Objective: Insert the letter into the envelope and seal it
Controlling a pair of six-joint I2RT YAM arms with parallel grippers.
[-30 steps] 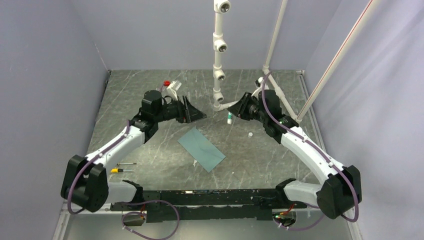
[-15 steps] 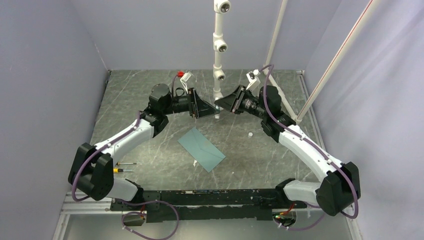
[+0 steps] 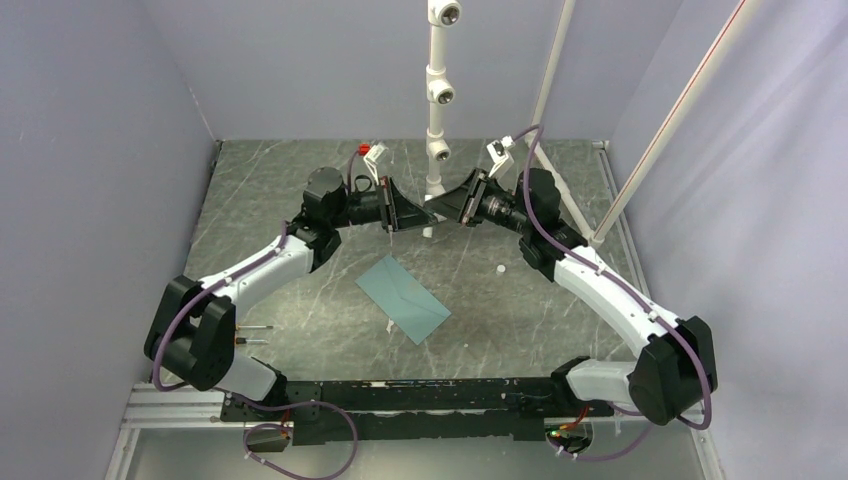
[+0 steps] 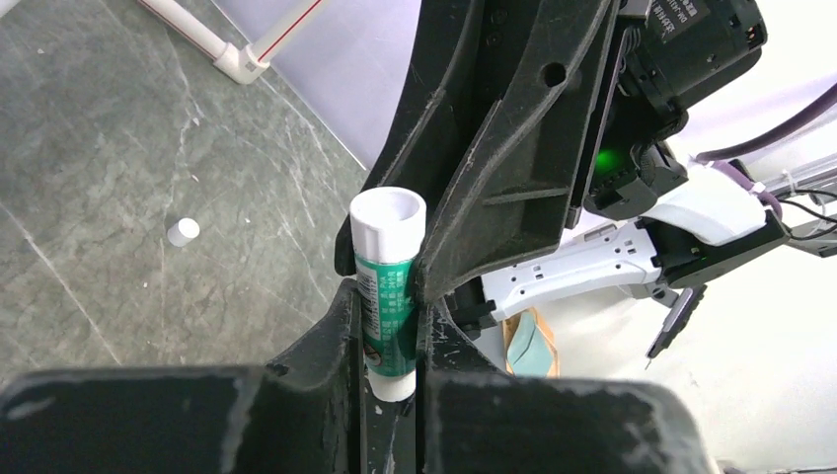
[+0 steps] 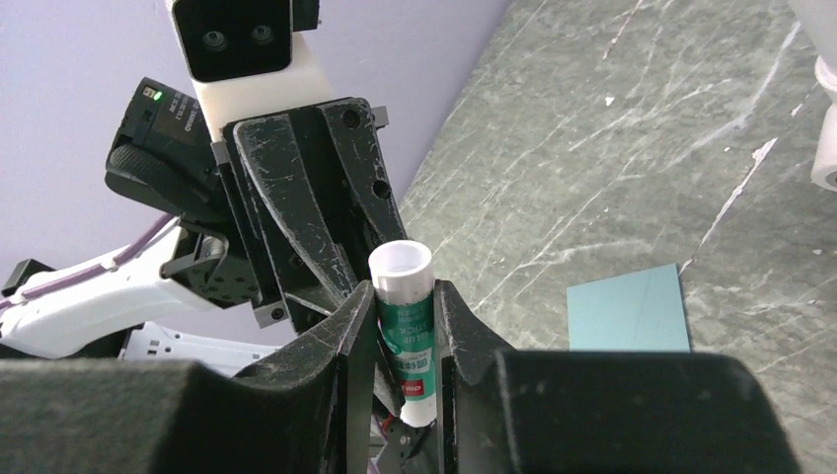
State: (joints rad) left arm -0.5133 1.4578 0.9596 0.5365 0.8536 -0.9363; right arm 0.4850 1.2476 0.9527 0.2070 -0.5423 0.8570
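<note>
A glue stick [image 5: 405, 316] with a green label and white ends hangs over the back middle of the table. My right gripper [image 5: 405, 296] is shut on its green body. My left gripper [image 4: 387, 296] faces it tip to tip and is shut on the same glue stick [image 4: 387, 296]. In the top view the left gripper [image 3: 412, 215] and right gripper [image 3: 442, 208] meet nose to nose. The teal envelope [image 3: 403, 298] lies flat on the table below them, nearer the arm bases. It also shows in the right wrist view [image 5: 629, 308]. The letter is hidden.
A small white cap [image 3: 499, 269] lies on the table right of the envelope. A white pipe post [image 3: 438, 95] stands just behind the grippers, with slanted white poles [image 3: 548, 85] to its right. Small hand tools [image 3: 245, 335] lie near the left arm.
The left arm swung right and shut on the glue stick. The right gripper carried the stick up and left to meet it. The envelope stayed put.
</note>
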